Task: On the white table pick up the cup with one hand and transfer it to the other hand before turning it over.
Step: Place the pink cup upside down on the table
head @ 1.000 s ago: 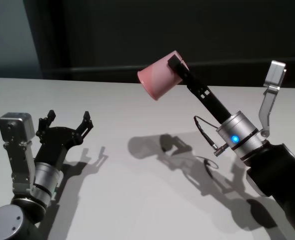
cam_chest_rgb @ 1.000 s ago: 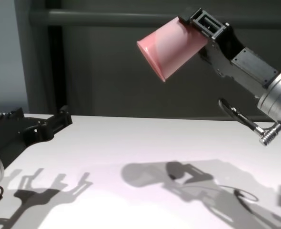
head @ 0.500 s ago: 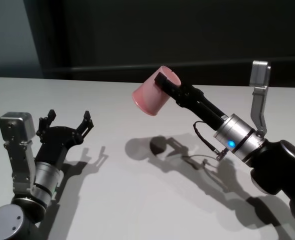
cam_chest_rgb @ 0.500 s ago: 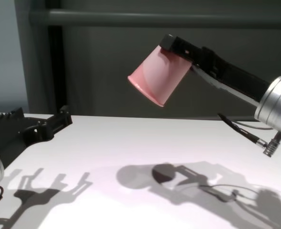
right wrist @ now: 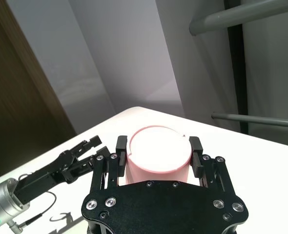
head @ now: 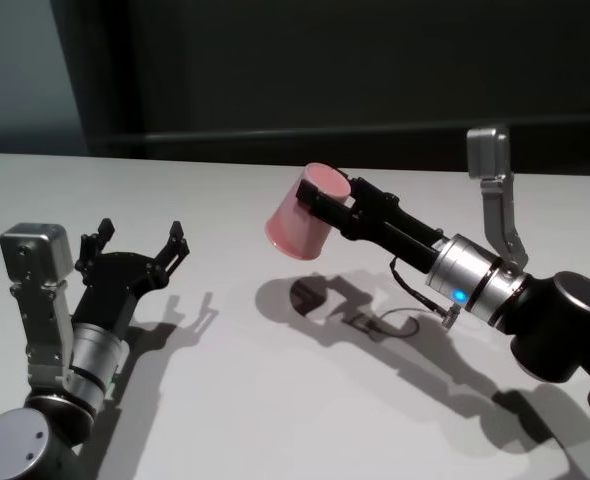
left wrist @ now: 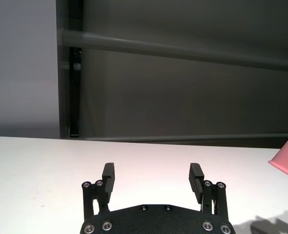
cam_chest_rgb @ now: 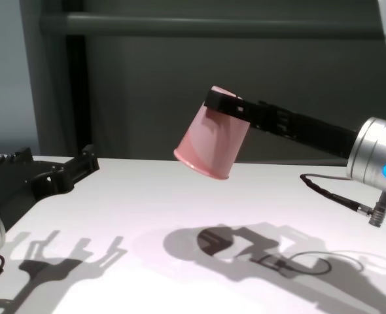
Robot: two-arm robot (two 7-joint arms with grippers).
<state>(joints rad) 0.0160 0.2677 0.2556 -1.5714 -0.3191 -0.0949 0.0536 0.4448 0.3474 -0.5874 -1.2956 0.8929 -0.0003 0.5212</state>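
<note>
From the head, the right gripper (head: 327,204) pinches the cup (head: 302,213) near its narrow base, rim tilted down above the white table (head: 275,400); from the chest, the left gripper (cam_chest_rgb: 42,175) waits spread left of it; the cup is probably light, smooth plastic, best gripped mid-wall.

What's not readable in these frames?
- Inside of the pink plastic cup: mouth faces down toward the white table; right wrist view shows only its flat base.
- Left wrist view: the cup is cut off by the edge.
- Right gripper pads: one hidden behind the cup wall in the chest view.
- Left gripper: open, idle.
</note>
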